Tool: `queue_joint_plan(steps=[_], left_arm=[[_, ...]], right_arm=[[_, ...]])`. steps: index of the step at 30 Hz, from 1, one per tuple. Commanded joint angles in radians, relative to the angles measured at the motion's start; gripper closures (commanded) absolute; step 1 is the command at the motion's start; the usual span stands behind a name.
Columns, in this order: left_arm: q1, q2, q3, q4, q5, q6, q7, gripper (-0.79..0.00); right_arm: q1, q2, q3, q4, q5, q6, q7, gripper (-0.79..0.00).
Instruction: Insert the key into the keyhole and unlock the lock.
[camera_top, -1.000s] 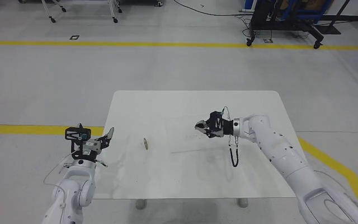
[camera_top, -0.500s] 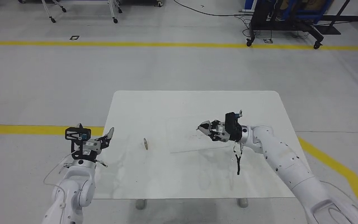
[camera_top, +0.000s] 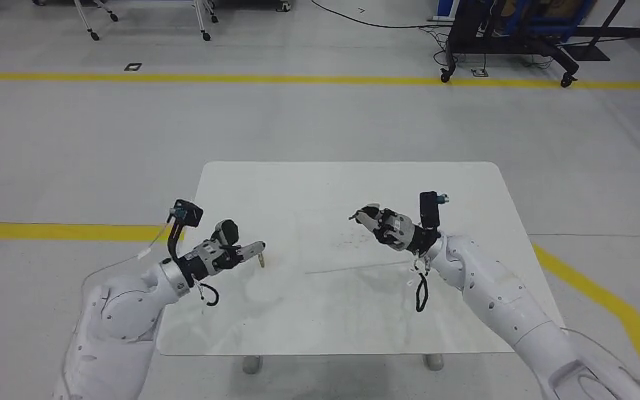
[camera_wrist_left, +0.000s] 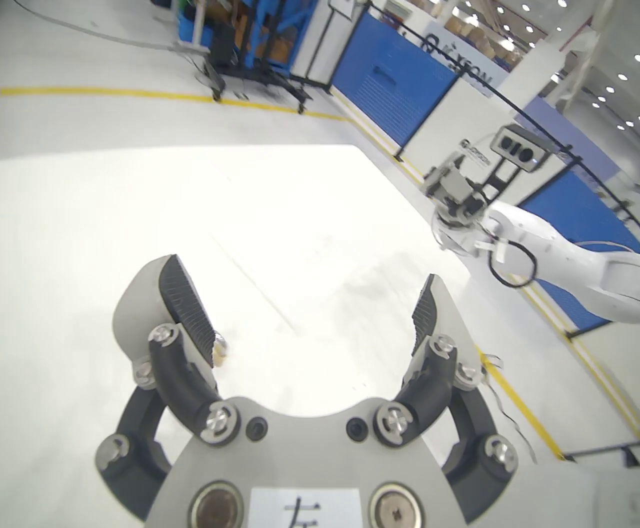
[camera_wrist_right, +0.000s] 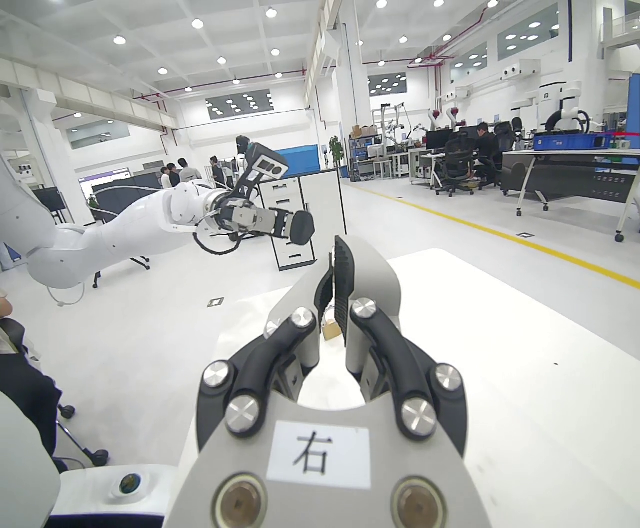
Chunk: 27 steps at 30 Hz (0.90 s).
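A small brass lock (camera_top: 260, 258) lies on the white table (camera_top: 350, 310), left of centre. My left gripper (camera_top: 245, 241) hovers well above it, open. In the left wrist view the lock (camera_wrist_left: 220, 348) peeks out just behind one ribbed pad (camera_wrist_left: 182, 295) of the open gripper (camera_wrist_left: 300, 272), on the gap side. My right gripper (camera_top: 359, 214) hangs over the table's middle, pointing toward the left arm. Its pads (camera_wrist_right: 345, 280) are pressed together in the shut gripper (camera_wrist_right: 335, 252), with a thin dark sliver, apparently the key, at their tips. The lock (camera_wrist_right: 328, 330) shows beyond them.
The table's near edge and left edge lie close to the left arm. A loop of black cable (camera_top: 420, 292) hangs under the right wrist. Beyond the table there is a yellow floor line (camera_top: 300, 78) and wheeled frames (camera_top: 510, 50).
The left arm swung in from beyond the table's left edge to above the lock, its gripper still open. The right gripper stayed shut but rose and turned.
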Motion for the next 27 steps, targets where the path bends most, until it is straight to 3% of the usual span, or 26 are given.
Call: queue_joint_plan(steps=[1,3,6,11,14,19,23,26,27], left_arm=[[0.002,0.000,0.000,0.000,0.097,0.001,0.146,-0.785],[0.013,0.000,0.017,0.008,0.085,-0.004,0.119,-0.785],[-0.012,0.001,0.084,0.044,-0.183,-0.035,-0.044,-0.785],[-0.190,0.006,0.169,0.241,-0.751,0.071,-0.447,-0.785],[-0.306,0.004,0.210,0.369,-0.904,0.105,-0.615,-0.785],[-0.389,-0.007,0.303,0.451,-0.951,0.116,-0.626,-0.730],[-0.411,-0.005,0.341,0.491,-0.834,0.013,-0.524,-0.622],[-0.411,-0.002,0.360,0.501,-0.759,-0.059,-0.451,-0.400],[-0.410,-0.001,0.367,0.499,-0.741,-0.074,-0.436,-0.366]], right_arm=[[0.000,0.000,0.001,0.000,-0.002,0.000,0.000,0.000],[0.000,0.000,0.001,0.000,-0.002,0.000,0.000,0.000],[0.000,0.000,0.001,0.000,-0.002,0.000,0.000,0.000],[-0.019,-0.021,-0.065,-0.005,0.264,0.000,0.167,0.000],[0.006,-0.029,-0.113,-0.011,0.471,0.000,0.310,0.000],[0.037,-0.035,-0.171,-0.032,0.761,0.000,0.502,0.000],[0.057,-0.042,-0.206,-0.037,0.931,0.000,0.642,0.000],[0.072,-0.050,-0.230,-0.017,1.030,0.000,0.751,0.000],[0.077,-0.053,-0.235,-0.008,1.059,0.000,0.783,0.000]])
